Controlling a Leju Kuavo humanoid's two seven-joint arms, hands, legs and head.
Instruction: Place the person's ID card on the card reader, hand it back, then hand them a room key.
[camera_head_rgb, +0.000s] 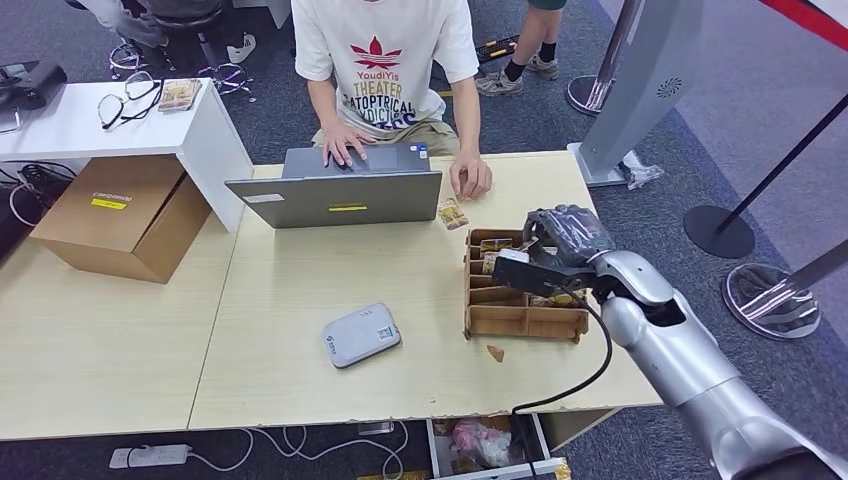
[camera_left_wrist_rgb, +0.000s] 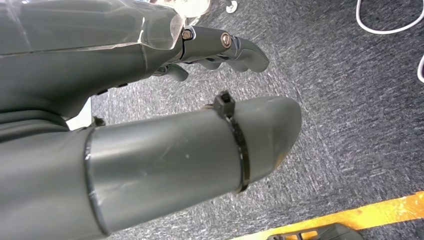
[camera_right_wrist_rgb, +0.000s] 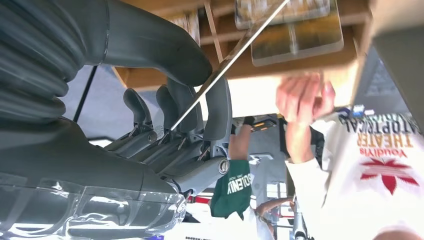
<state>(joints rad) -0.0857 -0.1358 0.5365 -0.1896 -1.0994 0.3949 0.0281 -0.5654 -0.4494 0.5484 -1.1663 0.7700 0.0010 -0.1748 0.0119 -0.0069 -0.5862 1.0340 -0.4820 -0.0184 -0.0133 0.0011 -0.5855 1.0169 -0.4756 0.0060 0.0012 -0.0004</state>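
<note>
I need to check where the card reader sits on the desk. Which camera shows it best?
The head view: the card reader lies whole and unobstructed on the desk, left of the wooden tray. The right wrist view looks past the right hand at that tray and the person; the left wrist view faces carpet.

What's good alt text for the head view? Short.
The robot's right hand reaches over a wooden compartment tray holding cards, on a light wooden table. A grey card reader lies mid-table; a seated person rests hands at an open laptop.
</note>
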